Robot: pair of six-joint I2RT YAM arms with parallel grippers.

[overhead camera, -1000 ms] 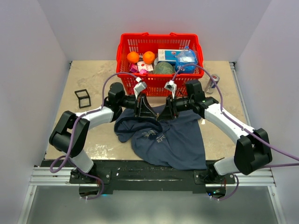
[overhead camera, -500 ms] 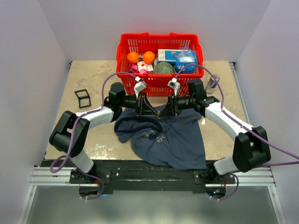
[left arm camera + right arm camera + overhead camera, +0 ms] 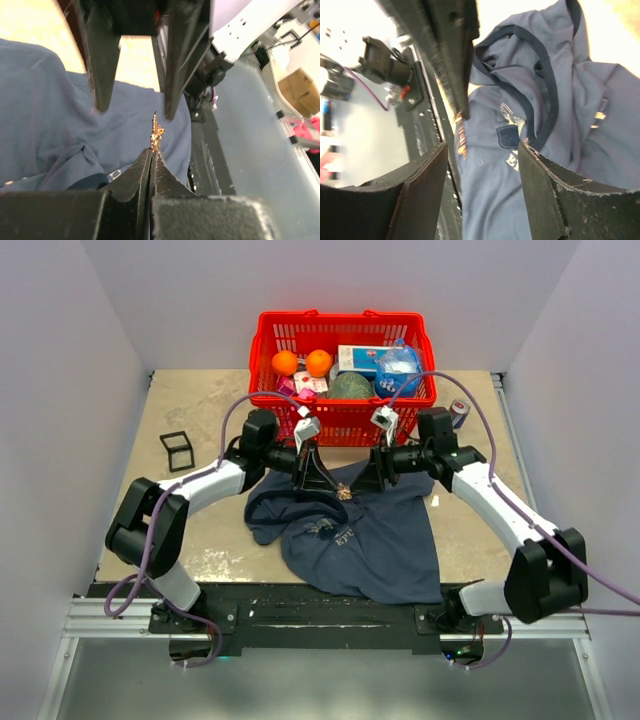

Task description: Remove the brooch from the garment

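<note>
The small gold metal brooch (image 3: 156, 134) sits right at the tip of the left tool (image 3: 152, 151). That tool is squeezed tight on it, with its two fingers pressed together and the brooch sticking out past them. Under the brooch and the left tool lies the blue-grey cloth shirt (image 3: 370, 540), which has a dark collar and pale letters on the front. It is all crumpled up on the tan speckled tabletop (image 3: 200, 405). The brooch does not touch the shirt but hangs well over it. The right tool (image 3: 482, 147) points at the left tool from the other side, tip near tip but not touching. Its two fingers are spread wide with nothing between them, and the brooch is just in front of that gap. Past both tools, on the far side, stands a red plastic basket (image 3: 345, 425) with round oranges (image 3: 285, 362), a box and other things in it. A silver drink can (image 3: 458, 412) stands next to the right tool's arm. A small black square frame (image 3: 178, 450) lies well off to the outer side of the left tool's arm.
</note>
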